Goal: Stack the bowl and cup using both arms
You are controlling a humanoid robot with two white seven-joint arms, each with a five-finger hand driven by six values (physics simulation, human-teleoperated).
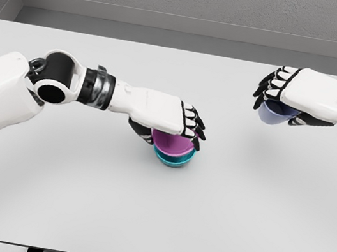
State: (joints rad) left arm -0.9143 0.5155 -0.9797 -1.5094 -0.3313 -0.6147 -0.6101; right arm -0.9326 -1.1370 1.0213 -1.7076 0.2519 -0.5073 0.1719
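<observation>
White worktop [140,218] below, the left hand [178,124] grips the purple bowl [172,143] nested in the teal bowl [172,160], so the right hand [284,93], clutching its cup [275,113], should approach level and centred.

The left hand [175,122] covers most of the purple bowl [173,143], and only a sliver of the teal bowl [173,160] shows beneath it. The right hand [290,94] hides the blue cup's [274,113] rim; its arm runs off the picture's right edge.

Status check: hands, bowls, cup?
Left robot hand gripping purple bowl, nested in teal bowl. Right robot hand holds blue cup aloft. No obstructions.
</observation>
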